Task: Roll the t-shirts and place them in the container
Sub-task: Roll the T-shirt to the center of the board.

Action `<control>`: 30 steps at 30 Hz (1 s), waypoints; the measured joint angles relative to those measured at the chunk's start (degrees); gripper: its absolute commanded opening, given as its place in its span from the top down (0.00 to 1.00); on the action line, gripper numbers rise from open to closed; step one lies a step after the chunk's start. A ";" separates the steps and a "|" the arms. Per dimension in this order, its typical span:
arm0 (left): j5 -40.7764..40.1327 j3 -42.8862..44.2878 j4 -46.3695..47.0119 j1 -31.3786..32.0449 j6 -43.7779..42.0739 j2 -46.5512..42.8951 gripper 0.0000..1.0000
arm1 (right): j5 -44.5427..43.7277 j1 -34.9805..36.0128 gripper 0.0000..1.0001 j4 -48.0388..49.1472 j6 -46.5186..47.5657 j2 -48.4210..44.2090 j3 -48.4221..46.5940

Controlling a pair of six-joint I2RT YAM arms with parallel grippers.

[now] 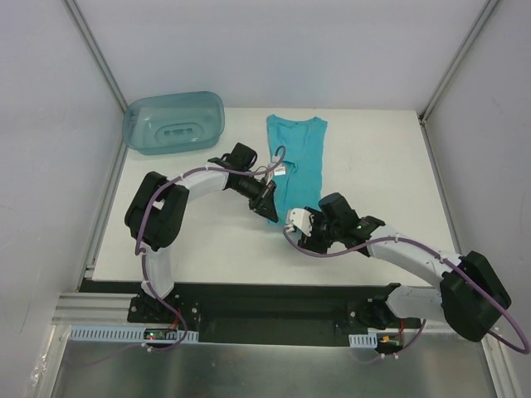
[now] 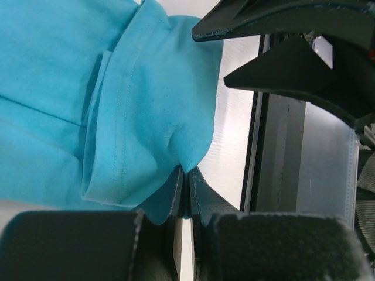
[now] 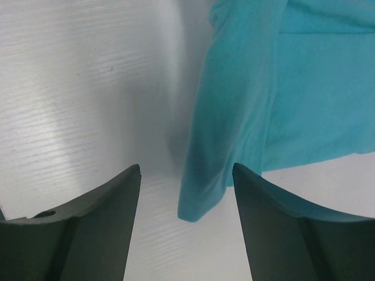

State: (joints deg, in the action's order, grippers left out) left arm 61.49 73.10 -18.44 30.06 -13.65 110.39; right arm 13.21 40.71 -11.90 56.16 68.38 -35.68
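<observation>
tabletop (image 1: 207,240) is white and smooth, so I expect cloth to slide on it rather than roll; bin (image 1: 174,123) sits at the far left corner, well apart from the work, no risk there; t-shirt (image 1: 299,157) lies mid-tabletop folded into a long narrow strip, collar end far, hem end near the arms.

left claw (image 2: 186,175) is closed tight on a small pinch of the near hem corner, which is lifted off the surface; right claw (image 3: 186,171) is spread wide with nothing held, hovering over the other near corner, which is raised off the surface between its fingers.

risks as I see them:
- left grip is a thin bite of soft cloth; any pull along the strip may slip it out
- only one corner is held; starting the roll now likely gives a skewed, cone-shaped roll
- right claw closing low could catch just the top layer, or miss and scrape the surface
- folded layers can splay open once the hem lifts
- both claws work close together; crowding or a knock is possible
- purple cable (image 1: 278,154) at the left wrist loops over the cloth; could snag it
</observation>
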 measured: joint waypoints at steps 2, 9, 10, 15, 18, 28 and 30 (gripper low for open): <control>0.46 0.00 -0.07 -0.68 0.72 0.22 1.00 | -0.79 0.59 0.32 1.64 0.00 1.92 0.00; 1.75 -0.66 0.04 -2.08 1.31 0.22 1.00 | -4.13 1.44 0.40 7.28 -0.04 7.43 -0.24; 1.90 -0.87 0.02 -2.16 1.31 0.22 1.00 | -4.46 1.44 0.49 7.72 0.00 8.11 -0.42; 2.73 -2.45 0.07 -3.21 1.27 0.22 0.88 | -5.92 1.55 0.90 9.88 0.50 11.26 -1.46; 2.25 -4.28 0.31 -4.68 0.57 0.02 0.65 | -5.73 1.49 0.96 10.05 0.59 11.74 -2.36; -11.34 -21.03 6.64 -4.15 -10.38 -23.23 0.46 | -1.70 -0.98 0.96 4.22 0.24 13.00 -7.82; -14.08 -24.39 11.04 -2.32 -13.64 -28.33 0.43 | -0.94 -1.38 0.96 3.17 0.26 13.49 -8.94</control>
State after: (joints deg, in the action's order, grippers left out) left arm 47.42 48.71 -7.40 27.75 -27.29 82.06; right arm 12.27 39.33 -8.73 56.42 81.87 -44.62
